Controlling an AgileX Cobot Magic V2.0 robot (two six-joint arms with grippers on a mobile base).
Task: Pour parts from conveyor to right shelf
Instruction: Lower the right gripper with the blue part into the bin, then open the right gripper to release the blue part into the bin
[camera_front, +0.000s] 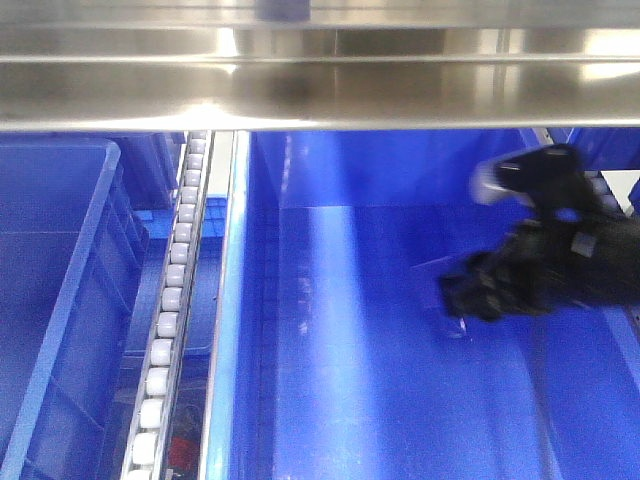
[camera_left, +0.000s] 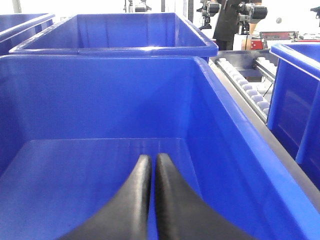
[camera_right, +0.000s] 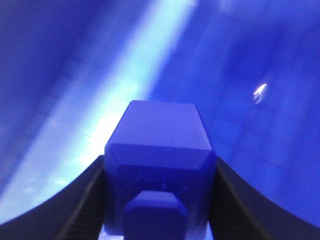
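My right gripper (camera_front: 462, 298) is black and reaches in from the right over the floor of a large blue bin (camera_front: 380, 400). In the right wrist view the gripper (camera_right: 160, 161) is shut on a blue blocky part (camera_right: 160, 145) that fills the gap between the two black fingers (camera_right: 85, 200); blurred blue bin surface lies beyond. My left gripper (camera_left: 151, 158) is shut and empty, its two black fingers pressed together above the inside of a blue bin (camera_left: 100, 115). A small clear, shiny part lies on the large bin's floor by the right gripper. The left gripper is out of the front view.
A white roller conveyor track (camera_front: 170, 310) runs between the large bin and another blue bin (camera_front: 50, 300) on the left; rollers also show in the left wrist view (camera_left: 247, 85). A steel shelf beam (camera_front: 320, 90) spans the top. A second blue bin (camera_left: 120, 35) stands behind.
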